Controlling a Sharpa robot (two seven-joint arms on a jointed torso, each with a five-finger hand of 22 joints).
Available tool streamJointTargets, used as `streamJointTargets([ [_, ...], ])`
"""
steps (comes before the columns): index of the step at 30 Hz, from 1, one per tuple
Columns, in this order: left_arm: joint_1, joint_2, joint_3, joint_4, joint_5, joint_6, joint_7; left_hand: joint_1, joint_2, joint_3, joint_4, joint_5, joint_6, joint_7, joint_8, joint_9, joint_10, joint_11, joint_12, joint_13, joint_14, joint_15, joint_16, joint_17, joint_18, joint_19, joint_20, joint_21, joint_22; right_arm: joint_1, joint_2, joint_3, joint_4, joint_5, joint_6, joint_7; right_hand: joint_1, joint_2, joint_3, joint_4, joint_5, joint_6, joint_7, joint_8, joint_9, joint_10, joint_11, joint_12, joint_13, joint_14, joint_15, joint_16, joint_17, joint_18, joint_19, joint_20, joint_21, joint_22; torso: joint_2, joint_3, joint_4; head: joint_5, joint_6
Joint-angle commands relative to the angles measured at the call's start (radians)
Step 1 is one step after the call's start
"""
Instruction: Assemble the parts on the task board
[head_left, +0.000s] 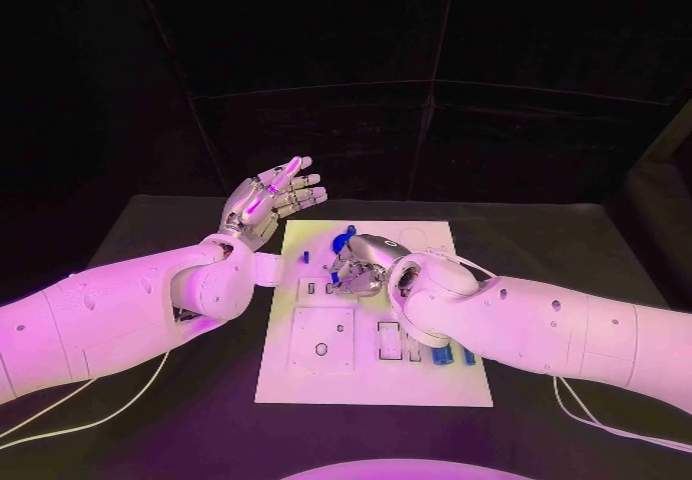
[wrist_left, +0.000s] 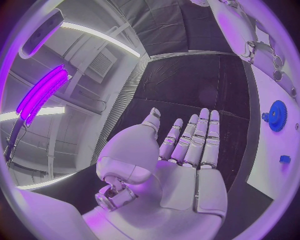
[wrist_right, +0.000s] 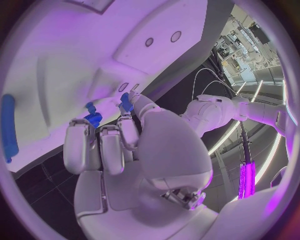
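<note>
Right hand (head_left: 364, 268) pinching a blue part (wrist_right: 94, 119) over the task board (head_left: 378, 385); left hand (head_left: 268, 203) spread.

Left arm enters from 8 o'clock; its robot hand (head_left: 271, 203) is raised at about 11 o'clock of the scene's centre, palm open, fingers (wrist_left: 195, 140) extended and close together, holding nothing. Right arm enters from 4 o'clock; its robot hand (head_left: 364, 266) lies near the centre, turned palm-down with fingers (wrist_right: 100, 145) curled in around a small blue part (wrist_right: 94, 119).
</note>
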Motion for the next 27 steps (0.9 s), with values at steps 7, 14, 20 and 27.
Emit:
streamJointTargets([
  [7, 0.002, 0.0, 0.001, 0.004, 0.003, 0.011, 0.06, 0.008, -0.005, 0.003, -0.008, 0.004, 0.002, 0.123, -0.004, 0.0, 0.004, -0.002, -0.006, 0.0, 0.008, 0.002, 0.002, -0.001, 0.01, 0.003, 0.0, -0.001, -0.002, -0.011, 0.01, 0.0, -0.014, -0.04, 0.036, -0.015, -0.004, -0.002, 0.006, 0.002, 0.003, 0.004, 0.001, 0.001, 0.0, -0.006, -0.002, -0.004, 0.0, 0.069, -0.005, -0.006, 0.081, -0.006, -0.004, -0.006, 0.0, -0.002, 0.001, 0.0011, -0.001, 0.005, -0.007],
  [14, 0.002, 0.0, 0.001, 0.002, 0.003, 0.013, 0.06, 0.008, -0.005, 0.003, -0.008, 0.004, 0.002, 0.123, -0.004, 0.0, 0.004, -0.002, -0.006, 0.0, 0.008, 0.002, 0.002, -0.001, 0.01, 0.003, 0.0, -0.001, -0.002, -0.015, 0.012, 0.0, -0.021, -0.047, 0.044, -0.019, -0.004, -0.002, 0.006, 0.002, 0.003, 0.004, 0.001, 0.001, 0.0, -0.006, -0.002, -0.004, 0.0, 0.069, -0.005, -0.006, 0.081, -0.006, -0.004, -0.006, 0.0, -0.002, 0.001, 0.0029, -0.0013, 0.006, -0.01],
  [20, 0.002, 0.001, 0.001, -0.001, 0.003, 0.015, 0.059, 0.008, -0.005, 0.003, -0.008, 0.004, 0.002, 0.123, -0.004, 0.0, 0.004, -0.002, -0.006, 0.0, 0.008, 0.002, 0.002, -0.001, 0.01, 0.003, 0.0, -0.001, -0.002, -0.016, 0.011, 0.0, -0.024, -0.05, 0.056, -0.021, -0.004, -0.002, 0.006, 0.002, 0.003, 0.004, 0.001, 0.001, 0.0, -0.006, -0.002, -0.004, 0.0, 0.069, -0.005, -0.006, 0.081, -0.006, -0.004, -0.006, 0.0, -0.002, 0.001, 0.0019, -0.0025, 0.0, -0.009],
  [27, 0.002, 0.003, 0.001, -0.004, 0.003, 0.017, 0.058, 0.009, -0.005, 0.003, -0.009, 0.004, 0.0, 0.123, -0.005, 0.0, 0.003, -0.002, -0.006, 0.0, 0.008, 0.002, 0.001, -0.001, 0.01, 0.002, 0.0, -0.001, -0.003, -0.016, 0.009, 0.0, -0.023, -0.049, 0.073, -0.028, -0.005, -0.003, 0.008, 0.001, 0.005, 0.004, 0.001, 0.0, 0.0, -0.006, -0.001, -0.005, -0.001, 0.069, -0.005, -0.005, 0.081, -0.006, -0.004, -0.006, 0.0, -0.002, 0.001, 0.0018, -0.0021, -0.006, -0.007],
])
